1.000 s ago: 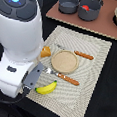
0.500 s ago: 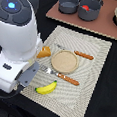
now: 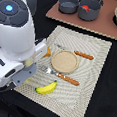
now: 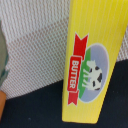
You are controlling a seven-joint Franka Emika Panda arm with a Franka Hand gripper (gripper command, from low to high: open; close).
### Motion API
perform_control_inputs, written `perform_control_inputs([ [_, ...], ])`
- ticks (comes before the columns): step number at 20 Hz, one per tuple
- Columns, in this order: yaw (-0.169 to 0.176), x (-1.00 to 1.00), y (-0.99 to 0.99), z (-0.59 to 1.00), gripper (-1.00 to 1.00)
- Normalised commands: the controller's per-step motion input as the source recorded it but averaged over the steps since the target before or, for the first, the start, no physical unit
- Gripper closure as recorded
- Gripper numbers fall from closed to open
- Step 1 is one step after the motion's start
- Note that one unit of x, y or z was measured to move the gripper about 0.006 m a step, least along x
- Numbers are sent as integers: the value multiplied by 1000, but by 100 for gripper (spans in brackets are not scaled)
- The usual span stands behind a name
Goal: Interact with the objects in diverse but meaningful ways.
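1. The word "BUTTER" is read in white capitals on a red ribbon label [image 4: 76,71], which is printed on the yellow block [image 4: 95,30] in the wrist view.
2. A cow picture [image 4: 94,74] is printed beside the ribbon.
3. No text can be read in the exterior view.

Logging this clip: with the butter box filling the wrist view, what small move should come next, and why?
Probably a short level move to line up with the butter box. The wrist view shows it close below, lying partly on the placemat and partly off its edge, and the gripper itself isn't visible, so no grasp shows yet.
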Motion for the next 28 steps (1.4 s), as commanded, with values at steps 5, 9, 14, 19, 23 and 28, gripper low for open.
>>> perform_control_inputs([
  [5, -49, -856, 42, -273, -100],
  [9, -25, -789, 186, -324, -100],
  [14, -2, -640, 349, -349, -100],
  [19, 0, -442, 366, -272, -100],
  [23, 0, -271, 355, -223, 100],
  [28, 0, -261, 292, -222, 100],
])
